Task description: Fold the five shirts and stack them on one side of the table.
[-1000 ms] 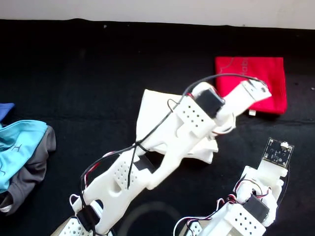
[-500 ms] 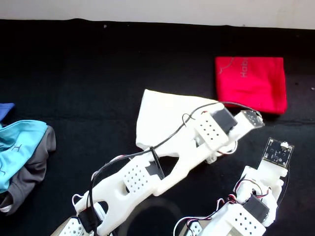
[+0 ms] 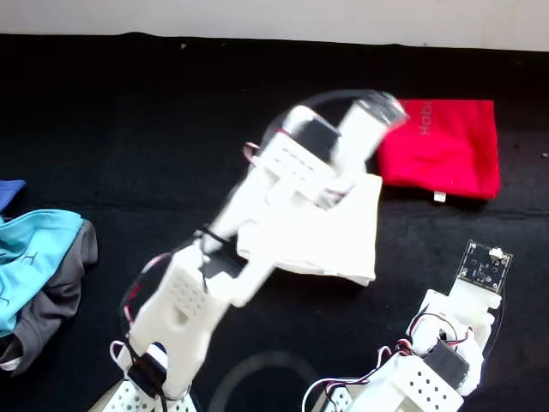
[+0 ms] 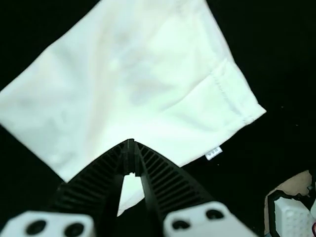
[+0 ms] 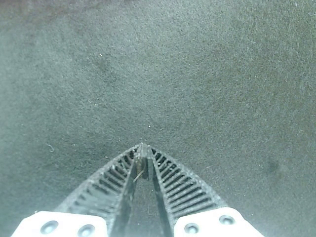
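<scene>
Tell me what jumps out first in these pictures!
A white shirt lies in the middle of the black table, with the left arm stretched over it. A bright red folded shirt sits at the far right, and a blue and grey pile sits at the left edge.

There are five shirts: one white shirt (image 4: pixel 133 74) under the left pincer (image 4: pixel 131 143), one red shirt (image 3: pixel 446 146) just past it, and three heaped well aside, a teal shirt (image 3: pixel 34 257), a grey shirt (image 3: pixel 60 296) and a blue shirt (image 3: pixel 9 190). The arms number two, the left arm (image 3: pixel 223 266) and the right arm (image 3: pixel 437 356).
</scene>
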